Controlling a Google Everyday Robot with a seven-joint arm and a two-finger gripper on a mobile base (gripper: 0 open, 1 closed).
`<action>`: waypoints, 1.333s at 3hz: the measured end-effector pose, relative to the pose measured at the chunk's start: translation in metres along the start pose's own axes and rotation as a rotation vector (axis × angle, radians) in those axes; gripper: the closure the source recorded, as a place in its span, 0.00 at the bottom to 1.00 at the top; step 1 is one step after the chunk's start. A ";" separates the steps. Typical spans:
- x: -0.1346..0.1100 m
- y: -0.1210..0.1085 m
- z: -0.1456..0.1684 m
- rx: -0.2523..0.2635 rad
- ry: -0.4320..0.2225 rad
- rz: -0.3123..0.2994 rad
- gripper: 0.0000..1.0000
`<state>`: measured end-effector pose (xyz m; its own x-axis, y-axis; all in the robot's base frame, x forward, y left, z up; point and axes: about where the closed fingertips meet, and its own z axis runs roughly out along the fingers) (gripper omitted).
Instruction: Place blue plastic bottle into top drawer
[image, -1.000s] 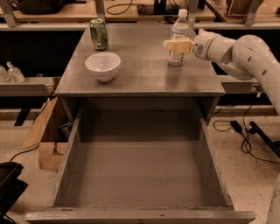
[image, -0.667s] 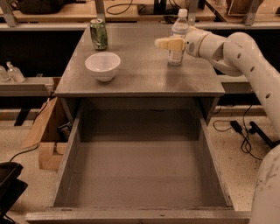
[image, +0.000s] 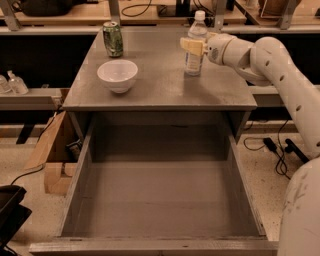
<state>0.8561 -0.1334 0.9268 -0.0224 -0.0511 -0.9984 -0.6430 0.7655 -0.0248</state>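
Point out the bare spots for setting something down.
The top drawer is wholly bare. On the cabinet top, the front strip and the gap between white bowl and blue plastic bottle are free. Crowded: green can back left, gripper at the bottle back right.

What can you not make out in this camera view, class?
Camera view: the gripper, beside the blue plastic bottle on the cabinet top, hides part of it; contact unclear.
The top drawer: front board cut off by the bottom edge.
The green can: print too small.

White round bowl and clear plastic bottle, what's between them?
Only bare grey cabinet top, in the camera view; the gripper is at the clear plastic bottle.
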 end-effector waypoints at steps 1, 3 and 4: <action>0.000 0.002 0.002 -0.003 0.000 0.001 0.79; -0.030 0.011 -0.006 -0.013 -0.012 -0.055 1.00; -0.062 0.038 -0.032 -0.015 -0.030 -0.091 1.00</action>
<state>0.8086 -0.1222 0.9895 0.0596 -0.1002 -0.9932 -0.6530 0.7486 -0.1147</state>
